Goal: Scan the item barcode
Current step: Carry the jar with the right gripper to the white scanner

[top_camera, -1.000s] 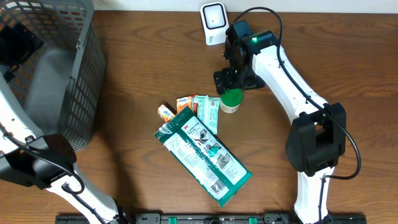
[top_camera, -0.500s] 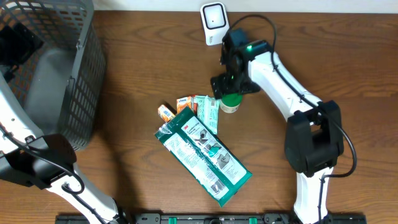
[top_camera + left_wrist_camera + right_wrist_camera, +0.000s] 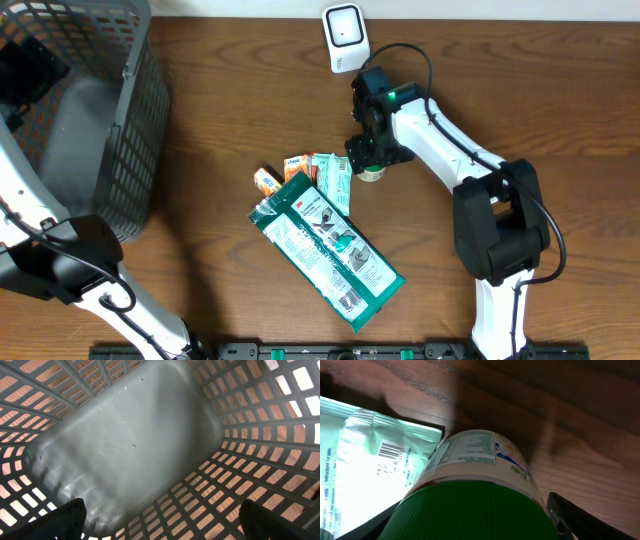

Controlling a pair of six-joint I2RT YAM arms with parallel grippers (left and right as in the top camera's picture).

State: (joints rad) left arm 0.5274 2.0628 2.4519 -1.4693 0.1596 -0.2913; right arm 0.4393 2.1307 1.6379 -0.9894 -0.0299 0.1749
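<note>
The item under my right gripper (image 3: 369,160) is a small jar (image 3: 374,173) with a green ribbed lid and a printed white label, standing upright on the wooden table. In the right wrist view the jar (image 3: 470,505) fills the space between the fingers. The right finger (image 3: 575,517) stands a little off its side, so the jaws are open around it. The white barcode scanner (image 3: 343,37) stands at the table's far edge, beyond the jar. My left gripper (image 3: 162,520) hangs open inside the grey basket (image 3: 130,440), with nothing between its fingers.
A pale green sachet (image 3: 375,475) with a barcode lies against the jar's left side. A large green packet (image 3: 328,248) and small orange sachets (image 3: 268,180) lie at mid-table. The tall mesh basket (image 3: 120,150) fills the far left corner.
My right gripper has moved left and down over the jar, covering most of its green lid in the overhead view, and its jaws have narrowed. The left arm has not moved.
</note>
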